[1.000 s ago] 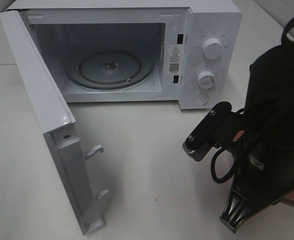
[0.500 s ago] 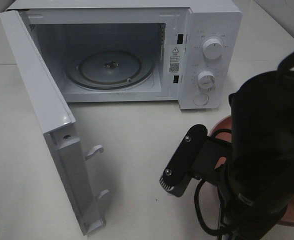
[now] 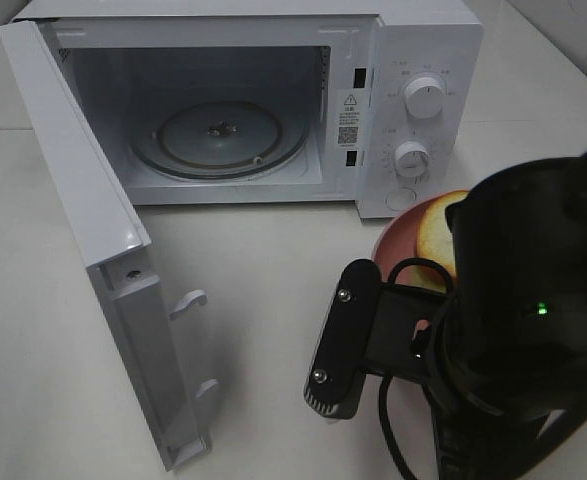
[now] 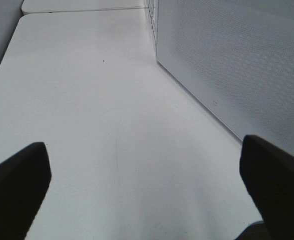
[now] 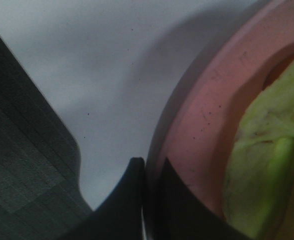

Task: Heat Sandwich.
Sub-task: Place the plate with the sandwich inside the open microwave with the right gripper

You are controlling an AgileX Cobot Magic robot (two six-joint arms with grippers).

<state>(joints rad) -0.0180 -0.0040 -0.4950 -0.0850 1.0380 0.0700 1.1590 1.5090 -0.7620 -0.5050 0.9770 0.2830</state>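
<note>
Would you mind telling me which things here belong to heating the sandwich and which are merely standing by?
In the job:
- sandwich
- pink plate carrying it
- right gripper, shut on the plate's rim
- microwave, its door open
- glass turntable inside

Standing by:
- left gripper, open and holding nothing, above the table

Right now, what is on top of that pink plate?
A sandwich: pale bread with an orange crust, and green lettuce. The black arm covers most of the plate, so the rest is hidden.
</note>
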